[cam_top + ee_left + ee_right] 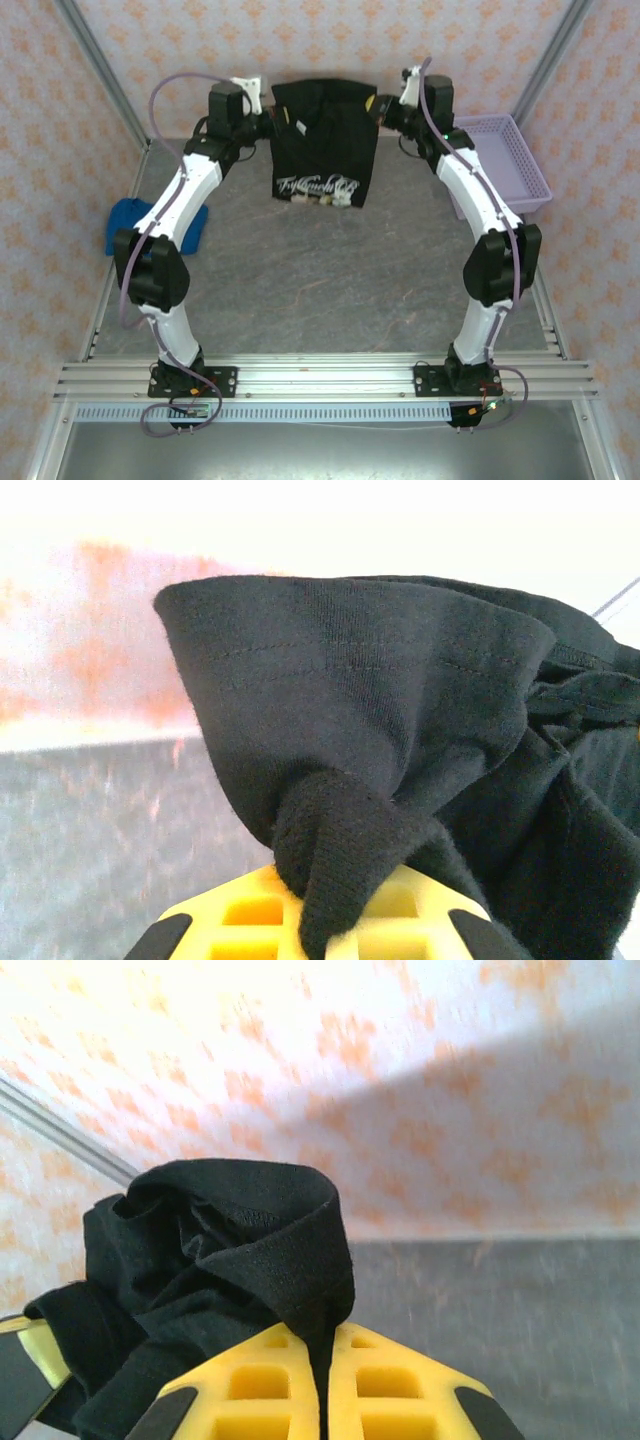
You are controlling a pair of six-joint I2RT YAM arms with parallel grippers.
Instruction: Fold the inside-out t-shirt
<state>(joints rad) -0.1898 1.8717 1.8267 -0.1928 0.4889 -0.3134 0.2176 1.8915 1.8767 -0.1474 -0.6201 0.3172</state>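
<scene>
Enclosure: grey mottled desk (330, 290), walls (40, 120) papered pale with an orange motif, metal rails (320, 375) across the near edge where I see both arm bases bolted.

Item 1, black t-shirt (325, 140): hangs spread at the far end of the desk, held up by its two upper corners and strung between the arms. A whitish print (318, 188) runs across its lower part. I cannot tell whether the lower hem touches the desk.

Item 2, left fingers (250, 912): yellow, clenched on a bunched corner of the shirt; a twist of black cloth (350, 700) rises from between them and fans out to the right in my left wrist view.

Item 3, right fingers (385, 1385): yellow, pressed together with a fold of the shirt (230, 1240) pinched in the seam between them; the rest bunches to the left.

Item 4, lilac basket (520, 160): on the desk by the right wall, just beyond the right arm, apart from the shirt.

Item 5, blue garment (125, 225): on the desk's left edge, partly behind the left arm.
</scene>
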